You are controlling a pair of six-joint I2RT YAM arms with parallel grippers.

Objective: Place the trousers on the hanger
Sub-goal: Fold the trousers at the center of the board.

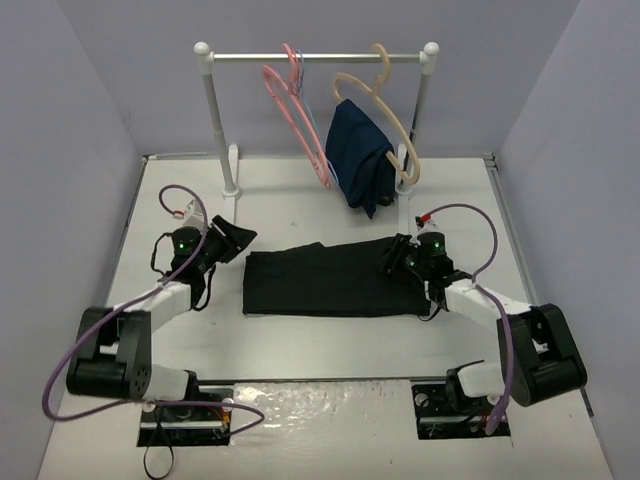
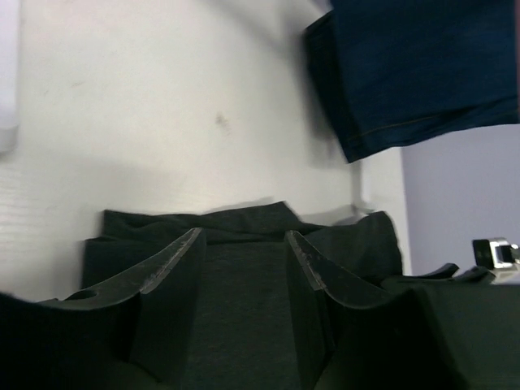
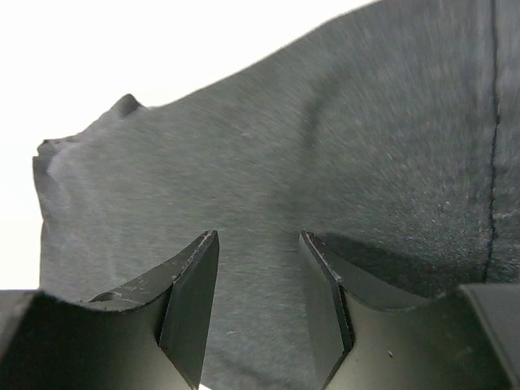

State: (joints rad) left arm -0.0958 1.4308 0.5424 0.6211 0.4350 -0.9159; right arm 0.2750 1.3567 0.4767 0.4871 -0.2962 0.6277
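Left end effector (image 2: 244,236) & right end effector (image 3: 258,236) both had fingers apart, at opposite ends of trousers (image 1: 320,282) lying flat on counter (image 1: 330,345).

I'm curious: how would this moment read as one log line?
trousers: lying on table | hanger: on rail | left claw: open | right claw: open over trousers

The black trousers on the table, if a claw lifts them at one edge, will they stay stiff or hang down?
Probably floppy: the trousers lie flat, folded, with soft wrinkles at one edge. Lifted at one point, they would likely sag and unfold. The matte fabric under the open right claw seems unlikely to slip.
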